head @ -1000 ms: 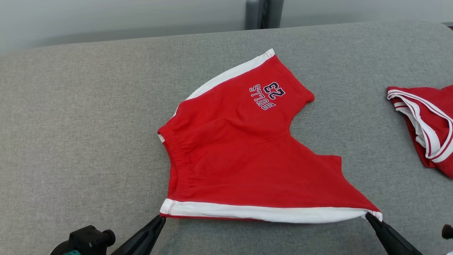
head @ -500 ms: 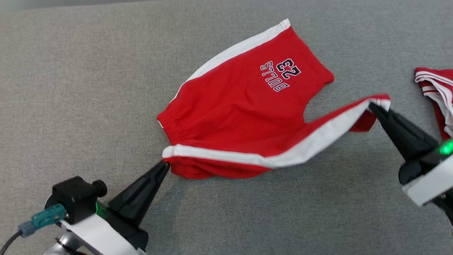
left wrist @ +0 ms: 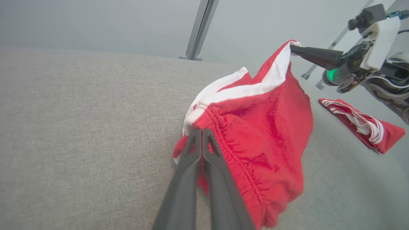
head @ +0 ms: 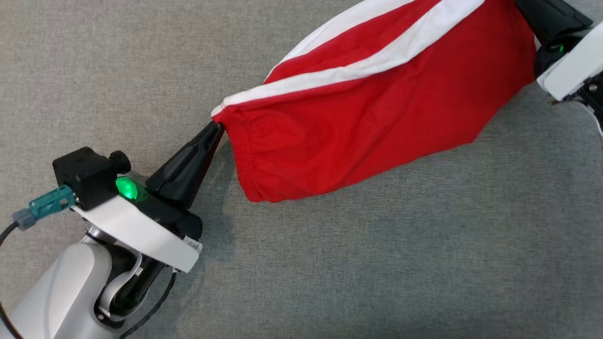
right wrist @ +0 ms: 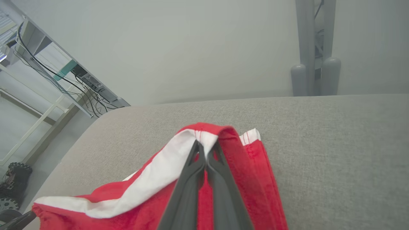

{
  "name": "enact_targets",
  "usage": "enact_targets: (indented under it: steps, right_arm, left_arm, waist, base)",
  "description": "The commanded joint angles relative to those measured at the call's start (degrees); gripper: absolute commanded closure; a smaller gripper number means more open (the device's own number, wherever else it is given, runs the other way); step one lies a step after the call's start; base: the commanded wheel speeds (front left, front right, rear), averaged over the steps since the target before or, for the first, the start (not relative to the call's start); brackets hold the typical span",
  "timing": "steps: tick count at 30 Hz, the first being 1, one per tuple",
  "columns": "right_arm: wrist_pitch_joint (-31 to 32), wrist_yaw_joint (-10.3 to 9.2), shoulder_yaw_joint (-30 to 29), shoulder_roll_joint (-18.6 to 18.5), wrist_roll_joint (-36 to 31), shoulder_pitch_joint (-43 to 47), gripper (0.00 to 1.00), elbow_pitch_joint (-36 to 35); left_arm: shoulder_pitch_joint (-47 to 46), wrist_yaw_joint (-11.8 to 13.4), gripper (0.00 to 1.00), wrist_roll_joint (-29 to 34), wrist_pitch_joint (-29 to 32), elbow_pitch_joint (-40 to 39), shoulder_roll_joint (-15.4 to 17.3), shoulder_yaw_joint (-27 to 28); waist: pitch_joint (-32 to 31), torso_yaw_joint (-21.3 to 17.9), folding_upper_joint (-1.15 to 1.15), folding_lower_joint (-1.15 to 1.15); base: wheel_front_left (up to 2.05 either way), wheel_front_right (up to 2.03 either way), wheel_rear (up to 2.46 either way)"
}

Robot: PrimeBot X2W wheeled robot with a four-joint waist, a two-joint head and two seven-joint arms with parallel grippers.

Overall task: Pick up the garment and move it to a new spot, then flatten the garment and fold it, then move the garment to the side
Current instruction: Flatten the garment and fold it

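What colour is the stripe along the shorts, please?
White stripe on red shorts; clearest in the head view.

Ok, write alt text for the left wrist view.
Red shorts with white stripes hang between the left gripper, pinching the waistband, and the right gripper, pinching a far corner, over a grey surface. Another red garment lies beyond.

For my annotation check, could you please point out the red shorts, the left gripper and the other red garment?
red shorts (head: 377,122), head view, middle of the red panel.
left gripper (head: 217,125), head view, fingertips at the waistband corner.
other red garment (left wrist: 358,123), left wrist view, striped trim.
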Motion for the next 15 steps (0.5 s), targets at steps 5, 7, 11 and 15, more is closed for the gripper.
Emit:
enact_targets:
  steps: [5, 7, 11, 15]
  right_arm:
    - [-3.67, 0.00, 5.19, -1.45, 1.99, -7.33, 1.00, 9.01]
    - [-5.27, 0.00, 7.11, -2.10, 1.67, -9.32, 1.00, 12.21]
    - [-8.35, 0.00, 10.90, -2.74, 1.80, -11.99, 1.00, 17.17]
    - [-10.86, 0.00, 14.75, -3.42, 3.36, -12.84, 0.00, 19.20]
  left_arm:
    - [-4.79, -1.84, 1.00, -0.49, -1.61, 5.17, -2.79, -1.02]
    - [-6.05, -2.03, 1.00, -0.22, -2.21, 7.27, -3.46, -1.24]
    - [-7.55, -2.64, 1.00, -0.78, -3.08, 10.46, -5.14, -2.09]
    - [-8.29, -2.95, 0.51, -0.75, -3.86, 12.52, -5.65, -2.59]
  waist:
    - [2.69, 3.01, 0.00, 0.00]
    - [2.97, 3.30, 0.00, 0.00]
    - [3.15, 3.60, 0.00, 0.00]
    - [2.84, 3.19, 0.00, 0.00]
  base:
    - [0.00, 0.00, 0.00]
    - [0.00, 0.00, 0.00]
    - [0.00, 0.00, 0.00]
    - [0.00, 0.00, 0.00]
